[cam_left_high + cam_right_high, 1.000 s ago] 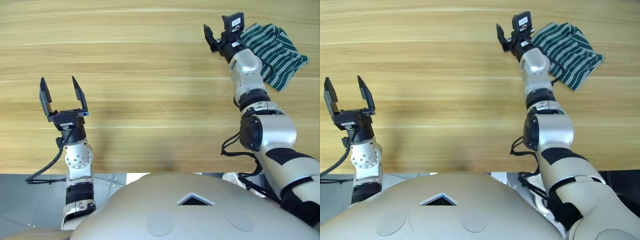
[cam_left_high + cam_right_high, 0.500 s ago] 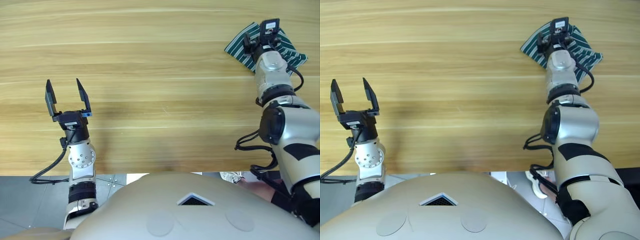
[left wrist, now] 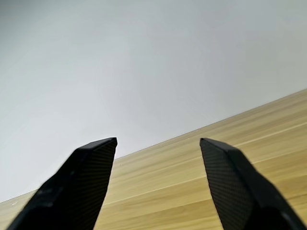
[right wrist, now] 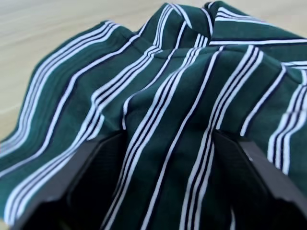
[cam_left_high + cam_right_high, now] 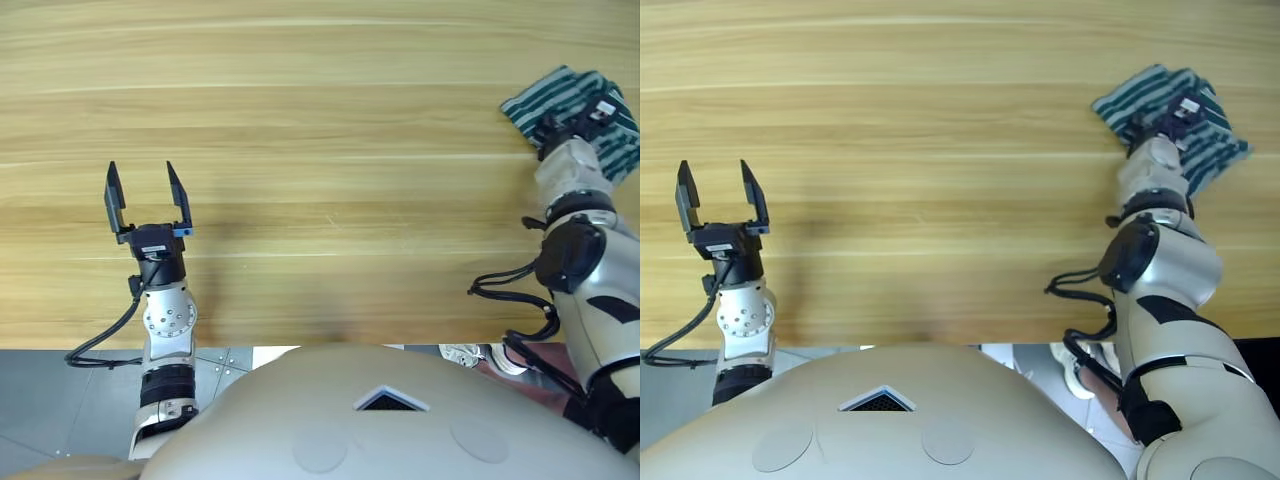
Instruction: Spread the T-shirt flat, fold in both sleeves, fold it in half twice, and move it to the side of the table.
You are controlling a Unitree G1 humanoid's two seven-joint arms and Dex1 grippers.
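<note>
A dark green T-shirt (image 5: 556, 92) with white stripes lies bunched at the far right of the wooden table (image 5: 330, 120). My right gripper (image 5: 1160, 115) is down on top of it, open. Up close, the striped cloth (image 4: 182, 110) bulges between the two black fingers (image 4: 96, 167), and they press into it without closing. My left gripper (image 5: 141, 172) points forward, open, near the table's front left edge, far from the shirt. Nothing is between its fingertips (image 3: 96, 158).
The table's front edge runs between my left gripper and my body, with grey floor (image 5: 60, 400) below it. A black cable (image 5: 100, 345) hangs from the left arm. The shirt lies close to the table's right side.
My right gripper has swung right, from left of the shirt onto the top of it. The shirt has bunched up and shifted slightly right. The left arm has barely moved.
</note>
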